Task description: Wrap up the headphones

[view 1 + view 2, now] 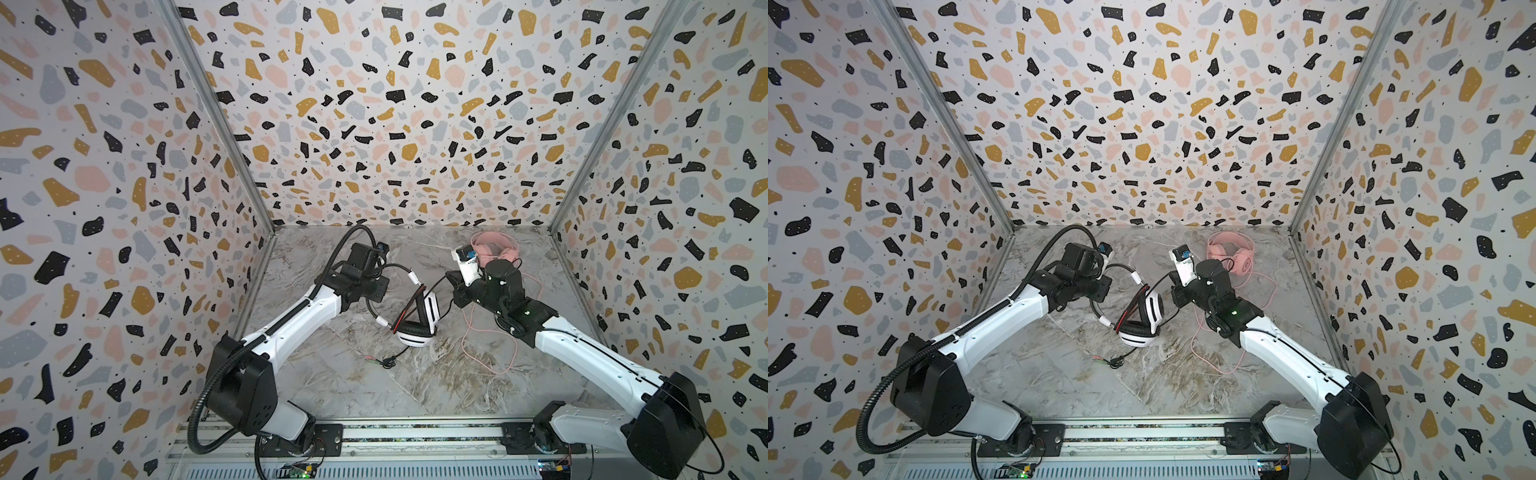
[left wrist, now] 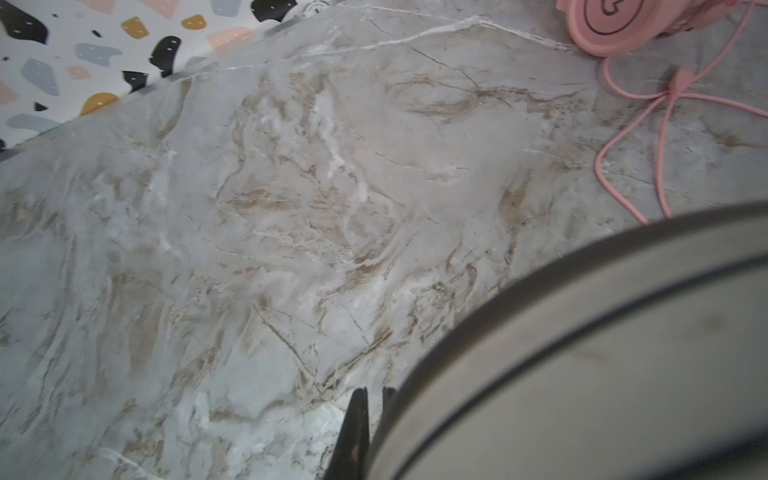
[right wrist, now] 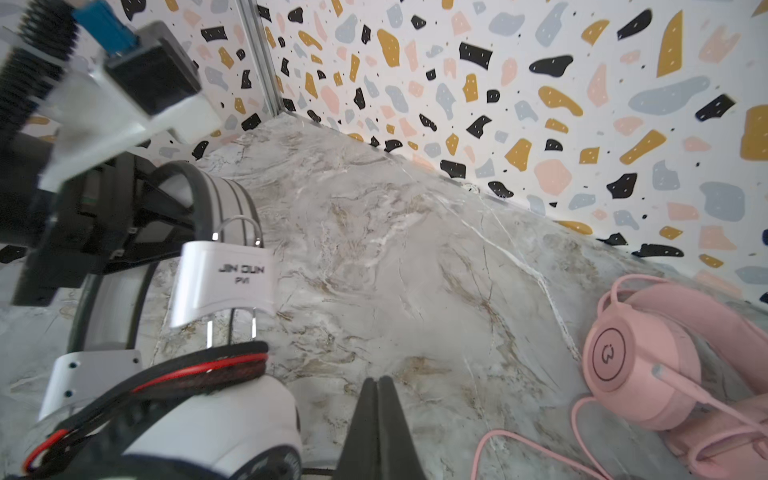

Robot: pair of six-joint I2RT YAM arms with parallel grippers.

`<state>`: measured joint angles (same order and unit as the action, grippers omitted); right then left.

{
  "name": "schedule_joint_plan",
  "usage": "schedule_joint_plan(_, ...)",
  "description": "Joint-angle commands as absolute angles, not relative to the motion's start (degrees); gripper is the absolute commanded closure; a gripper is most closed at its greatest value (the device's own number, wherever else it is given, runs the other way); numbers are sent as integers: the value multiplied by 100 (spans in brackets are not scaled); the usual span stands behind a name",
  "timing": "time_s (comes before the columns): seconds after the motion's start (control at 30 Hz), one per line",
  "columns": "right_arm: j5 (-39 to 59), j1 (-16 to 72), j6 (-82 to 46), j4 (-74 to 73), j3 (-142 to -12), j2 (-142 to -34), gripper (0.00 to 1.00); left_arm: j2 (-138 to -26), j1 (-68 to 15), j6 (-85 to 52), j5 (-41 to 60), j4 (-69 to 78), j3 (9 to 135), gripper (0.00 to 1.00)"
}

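Ok so the white headset (image 1: 415, 328) is up off its side with its band raised, roughly mid marble table (image 1: 374, 395), w/ an arm on either side of it. The pink headset (image 1: 496, 249) is well behind it and off to the right by the back wall, its pink cable (image 2: 679, 79) sprawled loose.

The left gripper (image 2: 372, 409) is right up against the white one's striped band w/ its jaws closed down. Can't tell if it's actually pinching anything. The right gripper (image 3: 377, 399) is squeezed fully together just right of the white headset.

The black cable (image 1: 387, 363) has its plug end lying in front of the headset. Another stretch arcs up to the right gripper in both top views, but whether it's nipped there, idk.

Handling-wise, imo: the cups are light hard plastic, prob slippery, and the thin band is springy, so it'll skid or roll if pushed. The cable's floppy and will uncoil w/o tension. I'd pin the band w/ one arm and grab the cable near the plug end w/ the other.
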<state>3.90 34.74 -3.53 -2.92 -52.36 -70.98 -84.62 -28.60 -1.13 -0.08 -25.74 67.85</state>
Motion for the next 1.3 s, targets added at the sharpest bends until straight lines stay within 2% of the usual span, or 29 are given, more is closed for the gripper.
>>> schedule_joint_plan(0.0,727,3387,-477,-452,-5328,-7144,97,-8174,-2814,84,930,-2104,6855,100)
schedule_joint_plan(0.17,1344,3248,-693,-901,-5170,-7457,94,-8038,-2683,231,2014,-2006,6789,100)
schedule_joint_plan(0.27,1826,3116,-915,-1462,-5015,-7717,93,-7771,-2454,108,2901,-1572,6557,100)
schedule_joint_plan(0.43,2685,3025,-1236,-2415,-4948,-8343,91,-7305,-2153,-292,3725,-678,6133,100)
schedule_joint_plan(0.57,3400,3029,-1746,-3383,-4965,-8996,88,-7135,-2104,-447,4044,-292,5971,100)
schedule_joint_plan(0.6,3595,3028,-1892,-3678,-4951,-9128,85,-7125,-2078,-470,4155,-224,5968,100)
schedule_joint_plan(0.67,4092,3028,-2385,-4635,-4862,-9492,72,-7102,-2001,-577,4363,-70,5926,100)
schedule_joint_plan(0.77,4501,3047,-3023,-5805,-4931,-10059,66,-7070,-1918,-637,4363,-1,5877,100)
schedule_joint_plan(0.93,4631,3136,-3627,-6744,-5239,-10964,62,-7024,-1813,-767,4457,167,5828,100)
schedule_joint_plan(1.27,4602,3409,-4233,-7566,-6085,-12277,53,-6987,-1644,-976,4678,421,5732,100)
